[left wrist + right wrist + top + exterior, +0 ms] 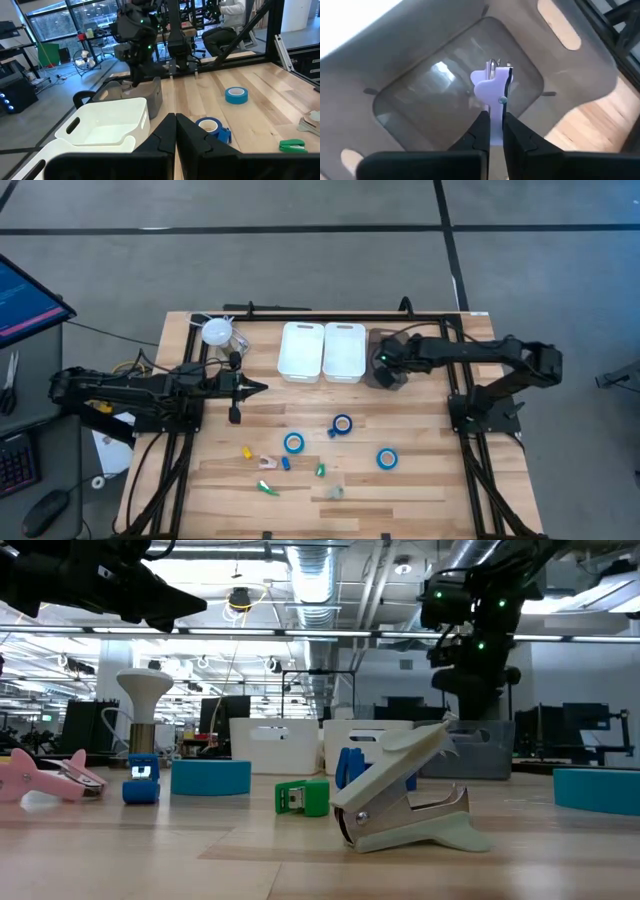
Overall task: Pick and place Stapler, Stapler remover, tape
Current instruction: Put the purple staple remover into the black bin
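Note:
My right gripper (492, 131) hangs over the grey bin (385, 372) at the table's far side, shut on a pale lilac staple remover (492, 87). My left gripper (256, 387) is shut and empty, above the table left of the white bins. Three blue tape rolls (293, 442) (342, 424) (387, 459) lie flat on the table. Near the front lie a pale staple remover (400, 790), a pink one (45, 775), a small green stapler (303, 797) and a blue one (140, 780). My right gripper pinches the lilac staple remover between its two fingers by the end nearest the wrist (493, 117). The fingers point down into the grey bin's mouth. The remover hangs below them, its metal prongs (493, 63) toward the bin's floor.
Two white bins (300, 350) (343, 350) stand side by side at the far edge, left of the grey bin. A white lamp-like stand (217, 332) is at the far left. Small yellow (247, 451) and green (267, 488) pieces lie near the front.

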Tool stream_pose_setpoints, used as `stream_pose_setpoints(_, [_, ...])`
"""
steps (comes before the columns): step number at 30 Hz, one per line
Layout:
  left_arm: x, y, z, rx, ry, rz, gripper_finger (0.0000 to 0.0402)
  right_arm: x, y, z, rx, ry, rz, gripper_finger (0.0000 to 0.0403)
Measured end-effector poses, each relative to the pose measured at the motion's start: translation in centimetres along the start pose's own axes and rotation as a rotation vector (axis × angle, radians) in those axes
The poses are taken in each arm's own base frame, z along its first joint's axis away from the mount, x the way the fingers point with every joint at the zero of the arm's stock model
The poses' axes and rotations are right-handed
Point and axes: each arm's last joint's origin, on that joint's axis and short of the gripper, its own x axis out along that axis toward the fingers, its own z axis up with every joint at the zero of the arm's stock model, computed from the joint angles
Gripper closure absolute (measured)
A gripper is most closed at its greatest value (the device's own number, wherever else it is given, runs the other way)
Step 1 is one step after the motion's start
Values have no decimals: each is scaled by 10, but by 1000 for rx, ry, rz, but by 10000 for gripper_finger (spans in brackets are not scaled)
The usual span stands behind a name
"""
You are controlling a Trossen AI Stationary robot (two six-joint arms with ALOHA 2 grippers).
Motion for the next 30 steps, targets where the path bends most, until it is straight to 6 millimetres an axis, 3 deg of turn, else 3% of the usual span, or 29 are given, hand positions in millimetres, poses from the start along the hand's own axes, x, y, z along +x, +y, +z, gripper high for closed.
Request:
stream_pose_setpoints(16, [0,0,0,0,0,0,399,30,-3,8,-4,76,46,388])
stream_pose_setpoints(27, [0,0,0,0,1,0,399,35,-13,11,39,108,106,388])
stream_pose_setpoints(30, [0,0,0,0,1,1,399,36,-15,11,43,108,101,363])
